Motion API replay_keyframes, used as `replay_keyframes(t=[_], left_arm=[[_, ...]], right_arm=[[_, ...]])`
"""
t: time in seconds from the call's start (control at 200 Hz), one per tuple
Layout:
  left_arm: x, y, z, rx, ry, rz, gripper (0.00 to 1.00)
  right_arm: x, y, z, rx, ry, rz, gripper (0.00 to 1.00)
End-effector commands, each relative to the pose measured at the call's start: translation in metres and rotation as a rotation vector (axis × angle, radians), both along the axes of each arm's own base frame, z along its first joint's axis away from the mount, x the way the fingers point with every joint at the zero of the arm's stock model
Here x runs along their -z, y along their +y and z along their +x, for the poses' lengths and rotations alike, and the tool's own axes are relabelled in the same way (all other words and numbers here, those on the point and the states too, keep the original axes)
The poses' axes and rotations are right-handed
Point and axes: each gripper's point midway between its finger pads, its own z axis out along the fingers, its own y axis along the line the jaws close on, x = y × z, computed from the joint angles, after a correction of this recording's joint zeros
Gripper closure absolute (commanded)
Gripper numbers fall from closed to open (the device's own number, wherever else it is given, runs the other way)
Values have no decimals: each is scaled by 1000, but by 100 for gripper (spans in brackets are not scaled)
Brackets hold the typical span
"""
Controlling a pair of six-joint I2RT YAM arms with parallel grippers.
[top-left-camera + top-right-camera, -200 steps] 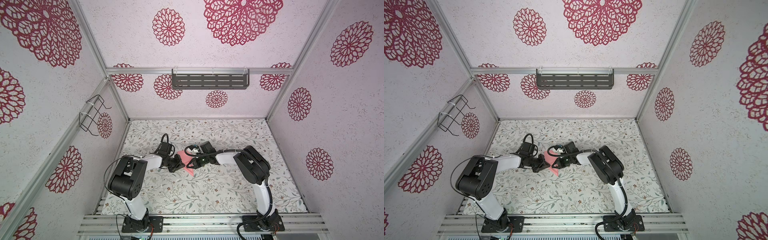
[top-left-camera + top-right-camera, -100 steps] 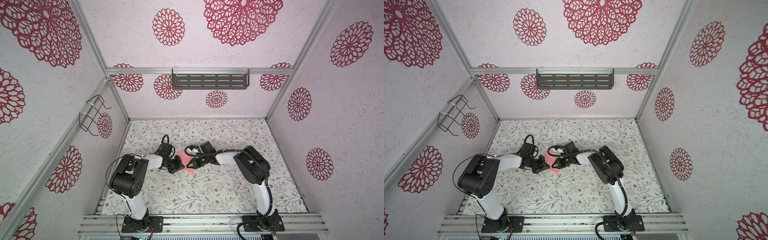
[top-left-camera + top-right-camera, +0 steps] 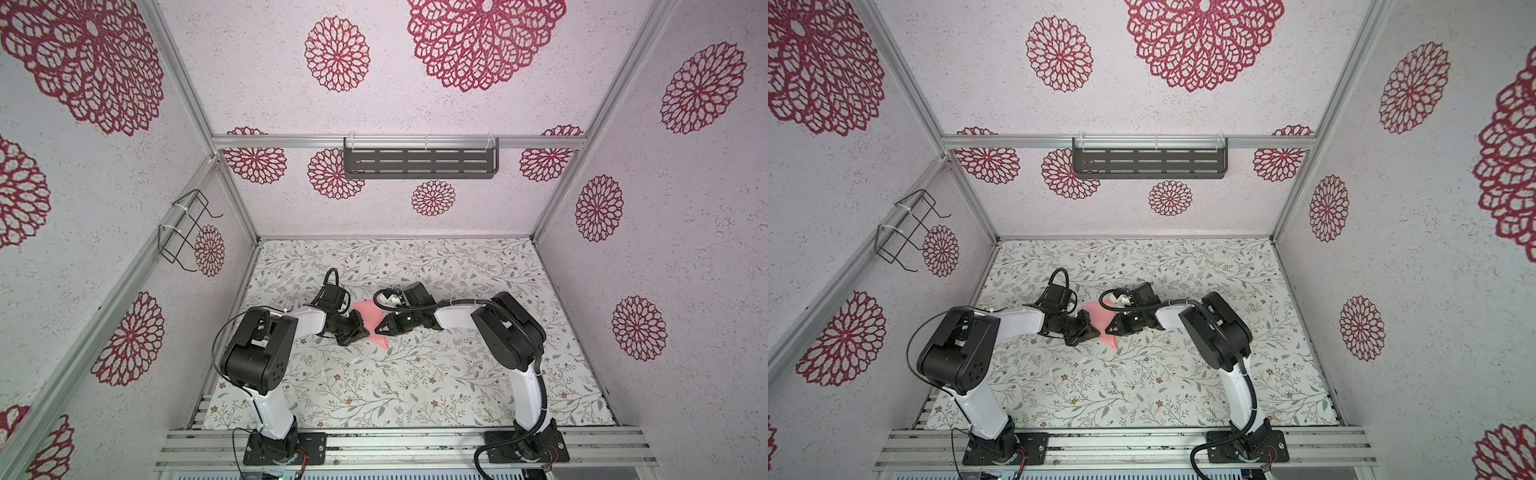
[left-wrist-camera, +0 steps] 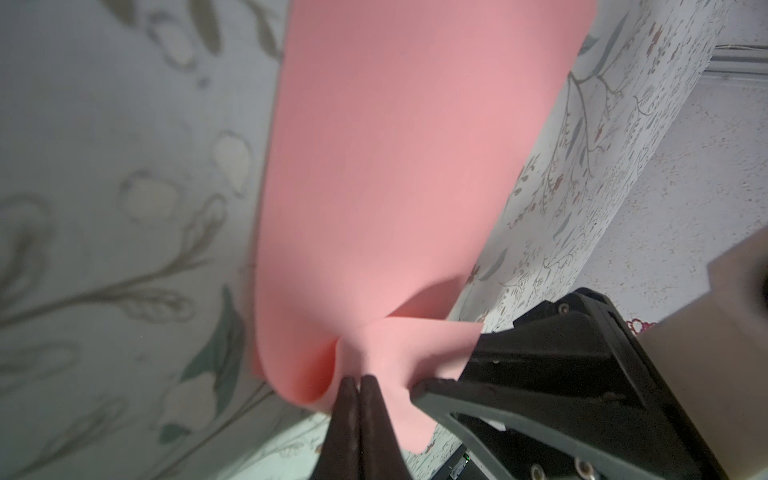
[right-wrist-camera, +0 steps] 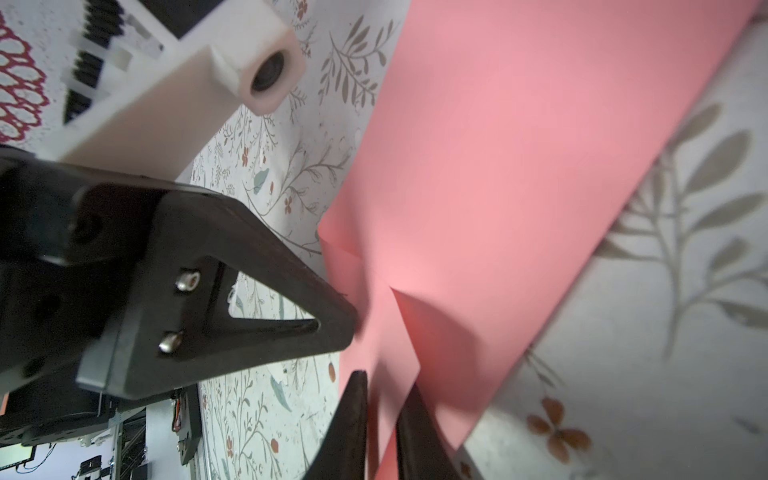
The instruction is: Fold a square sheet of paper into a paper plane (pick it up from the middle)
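**Top views.** In both top views the square sheet of paper [image 3: 368, 314] sits at the middle of the bench [image 3: 415, 374]. The left hand [image 3: 361, 331] and the right hand [image 3: 379, 331] meet tip to tip over it. Whether the sheet is clear of the surface cannot be told from here.

**Left wrist view.** The left hand [image 4: 358, 380] is clenched on a raised pinch of the sheet [image 4: 395, 166]. The paper puckers into a small ridge at the fingertips, and the rest trails away towards the bench. The right hand stands just beside that ridge.

**Right wrist view.** The right hand [image 5: 386, 382] has its fingers slightly parted. A fold of the sheet [image 5: 519, 145] passes between them with room to spare, so it grips nothing.

**Assessment.** The step in hand appears to be securing the sheet at its middle, and only the left hand holds it.

- Any move by the right hand should run straight along the fold, so that neither finger snags or tears the thin paper.
- The left pinch should stay firm and level.
- A twist at the ridge is likely to set a stray crease off the centre line.
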Motion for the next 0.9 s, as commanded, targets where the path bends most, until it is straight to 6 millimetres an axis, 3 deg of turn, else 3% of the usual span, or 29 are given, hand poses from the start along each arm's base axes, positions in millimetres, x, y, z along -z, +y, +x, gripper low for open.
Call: replay_keyframes(t=[0.0, 0.115, 0.255, 0.365, 0.615, 0.755, 0.775, 0.896], left_arm=[[12, 6, -4, -5, 37, 48, 95], [-1, 1, 5, -2, 2, 23, 95], [-30, -4, 32, -7, -93, -13, 90], [-37, -3, 51, -17, -127, -13, 86], [-15, 1, 67, -30, -77, 44, 86], [-8, 6, 67, -41, -47, 80, 88], [6, 7, 64, -42, -12, 94, 88], [16, 12, 58, -44, 25, 127, 90]], right_arm=[[-26, 6, 5, 5, -19, 49, 85], [-17, 1, 9, 37, -13, 8, 91], [-5, -6, 11, 68, -20, -34, 97], [-4, -9, 13, 83, -42, -43, 98], [-6, -11, 14, 96, -58, -35, 99], [-8, -12, 15, 111, -60, -33, 99], [-8, -12, 15, 114, -61, -34, 99], [-9, -14, 16, 132, -65, -35, 99]])
